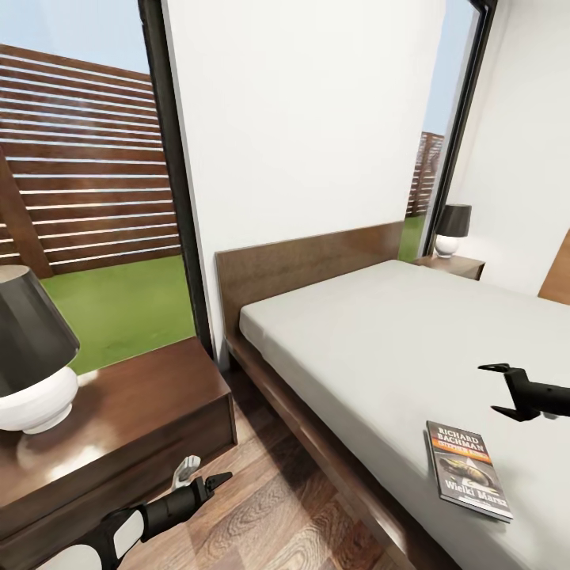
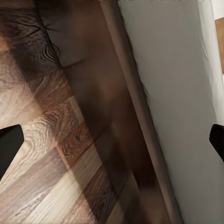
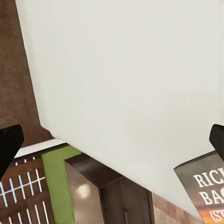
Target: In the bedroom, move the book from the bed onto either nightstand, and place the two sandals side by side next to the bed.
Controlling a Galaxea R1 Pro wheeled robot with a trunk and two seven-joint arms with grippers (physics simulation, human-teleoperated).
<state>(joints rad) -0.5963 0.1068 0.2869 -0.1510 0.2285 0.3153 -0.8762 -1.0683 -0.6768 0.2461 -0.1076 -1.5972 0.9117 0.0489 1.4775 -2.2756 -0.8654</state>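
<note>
The book (image 1: 469,470) lies flat on the bed (image 1: 396,340), on the grey mattress near the near-right area of the head view and just inside the bed's left edge. Its cover faces up, with white "Richard Bachman" lettering above an orange band. One corner of the book (image 3: 203,189) also appears in the right wrist view.

The right gripper (image 1: 502,388) is held above the mattress, just beyond the book and apart from it. Its fingers are spread wide and grip nothing.

The left gripper (image 1: 207,475) is low over the wood-plank floor (image 1: 261,507), between the near nightstand (image 1: 119,412) and the bed frame. In the left wrist view its dark fingers (image 2: 9,144) stand at opposite edges of the picture, spread apart and empty, over the floor and the bed's side rail (image 2: 140,121).

A lamp (image 1: 32,356) with a dark shade and white base stands on the near nightstand's glossy surface. A second nightstand (image 1: 451,265) with a similar lamp (image 1: 451,228) stands at the far side of the bed. The headboard (image 1: 309,265) meets the white wall.
</note>
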